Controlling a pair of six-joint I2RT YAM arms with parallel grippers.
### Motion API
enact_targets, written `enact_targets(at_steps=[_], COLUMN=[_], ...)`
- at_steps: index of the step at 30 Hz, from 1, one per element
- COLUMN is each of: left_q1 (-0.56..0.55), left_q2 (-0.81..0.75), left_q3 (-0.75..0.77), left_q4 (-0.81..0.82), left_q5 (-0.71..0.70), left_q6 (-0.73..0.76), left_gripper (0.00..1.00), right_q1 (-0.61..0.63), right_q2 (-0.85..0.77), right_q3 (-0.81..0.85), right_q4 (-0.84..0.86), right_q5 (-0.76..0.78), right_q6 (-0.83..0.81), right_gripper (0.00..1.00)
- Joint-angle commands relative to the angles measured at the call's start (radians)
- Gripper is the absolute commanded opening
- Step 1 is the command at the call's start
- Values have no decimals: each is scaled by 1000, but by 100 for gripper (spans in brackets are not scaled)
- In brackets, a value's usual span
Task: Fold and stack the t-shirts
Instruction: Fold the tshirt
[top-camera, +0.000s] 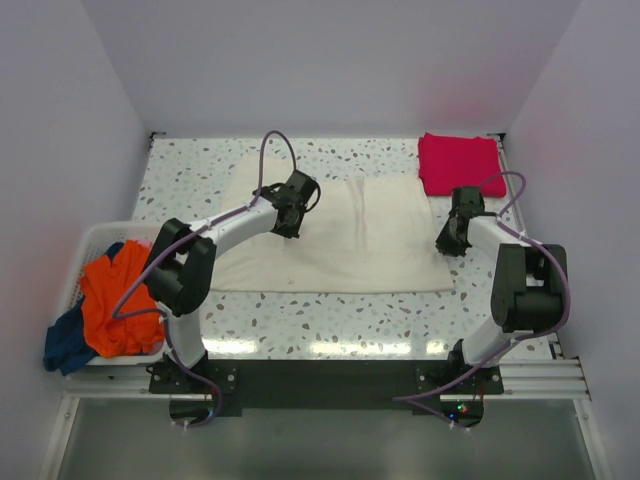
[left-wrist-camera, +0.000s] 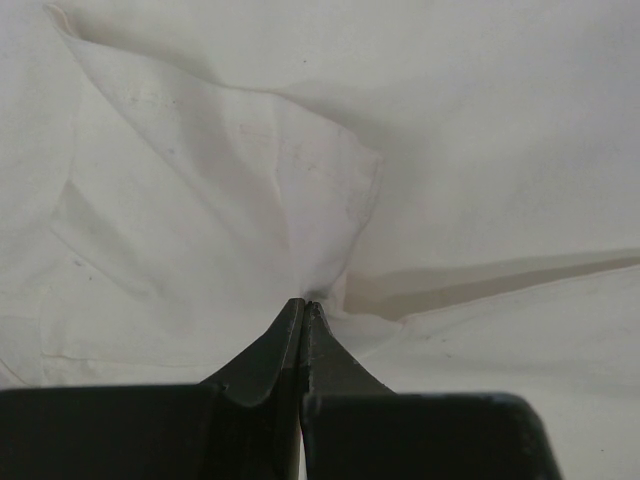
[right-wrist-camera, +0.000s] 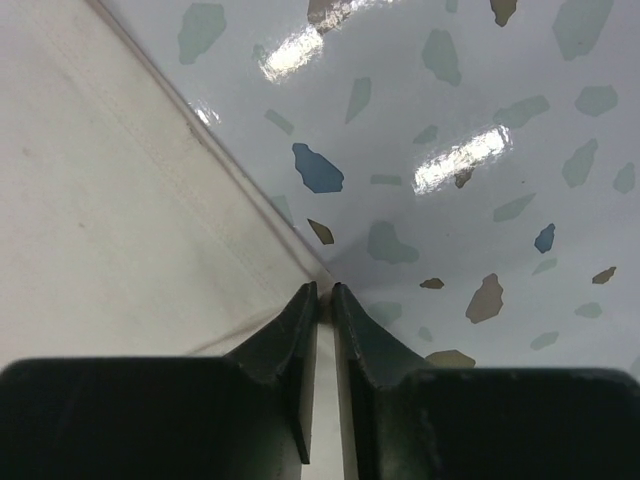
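A cream off-white t-shirt (top-camera: 350, 235) lies spread flat on the middle of the speckled table. My left gripper (top-camera: 290, 215) is down on its left part and shut, pinching a raised fold of the cream cloth (left-wrist-camera: 200, 180) at the fingertips (left-wrist-camera: 303, 303). My right gripper (top-camera: 447, 243) is at the shirt's right edge, closing on the cream hem (right-wrist-camera: 110, 220), with cloth showing between the fingertips (right-wrist-camera: 323, 290). A magenta-red t-shirt (top-camera: 460, 163) lies folded at the back right, apart from both grippers.
A white slatted basket (top-camera: 95, 240) stands at the left table edge, holding an orange t-shirt (top-camera: 120, 300) and a dark blue one (top-camera: 65, 345) that hangs over its front. The speckled tabletop (right-wrist-camera: 450, 100) shows right of the hem. White walls enclose the table.
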Motion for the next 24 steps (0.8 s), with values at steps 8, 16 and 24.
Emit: enact_targets(at_steps=[8,16,24], left_q1=[6,6,10], left_q2=[-33,-39,-47], left_q3=[-1,-6,-9], left_q4=[8,0,-7], left_q5=[-14,-40,-60], left_q6=[-10,-16,-23], left_gripper=[0,0,0], right_q1=[-3,-3,-5], right_q2=[-54,-112,-120], right_q3=[3,23,49], right_q4=[0,-29,-32], right_q5=[-3,22,39], right_q6=[-5,-10,-1], right_gripper=[0,0,0])
